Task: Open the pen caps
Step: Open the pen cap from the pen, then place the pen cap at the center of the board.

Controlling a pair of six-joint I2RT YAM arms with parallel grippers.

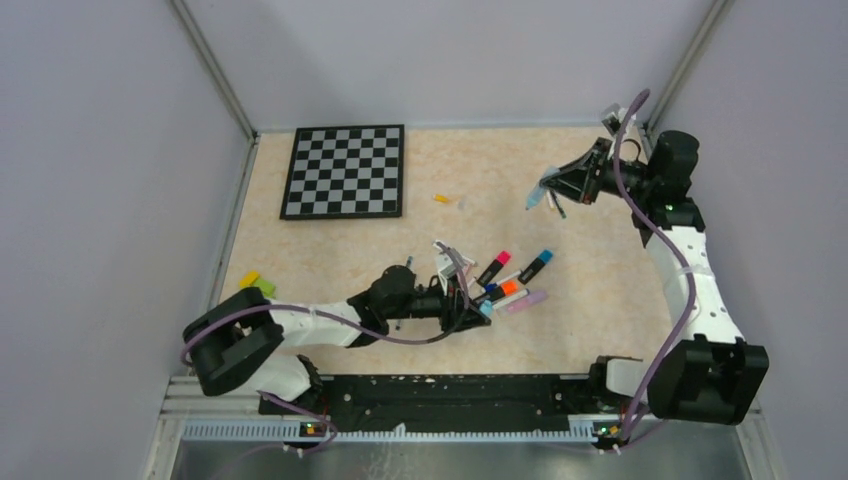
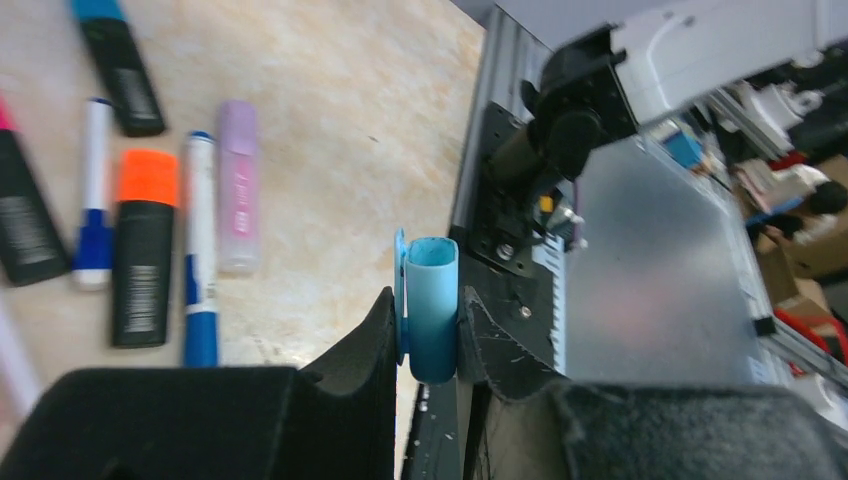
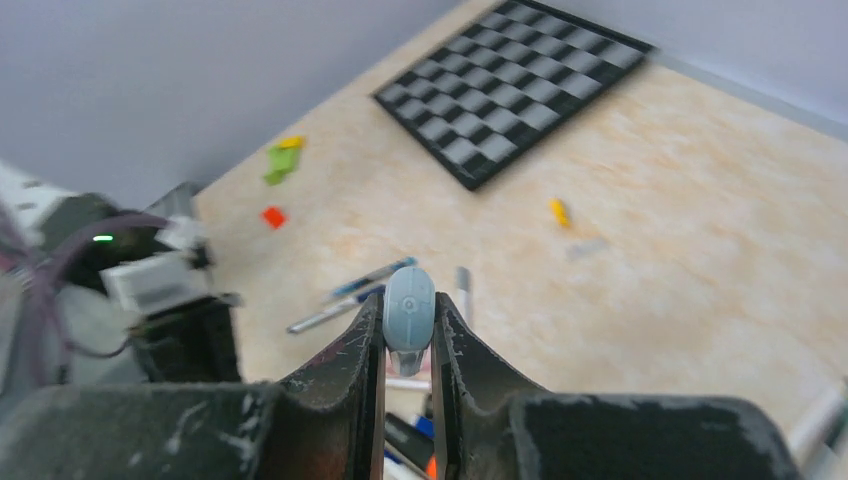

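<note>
Top external view: my table (image 1: pixel 590 310), the chessboard (image 1: pixel 345 172) far-left, capped markers (image 1: pixel 510 288) bunched mid-table. My left gripper (image 2: pixel 428 300) clamps a light blue cap (image 2: pixel 432 280); my right gripper (image 3: pixel 407 310) pinches a pale blue pen (image 3: pixel 409 295) above the table.

Left wrist view: lower end of light blue cap (image 2: pixel 432 305) hidden between fingers of left tool (image 2: pixel 428 300). Black marker (image 2: pixel 22 225) cut off by left edge. Blue-capped marker (image 2: pixel 118 70) cut off by top edge. Clutter (image 2: pixel 790 200) beyond desk (image 2: pixel 330 120) blurred.

Right wrist view: body of grey-blue pen (image 3: pixel 409 300) hidden behind right tool (image 3: pixel 407 306). Pens (image 3: pixel 345 300) farther off blurred.

Top view: tiny yellow piece (image 1: pixel 441 198), too small to identify.
</note>
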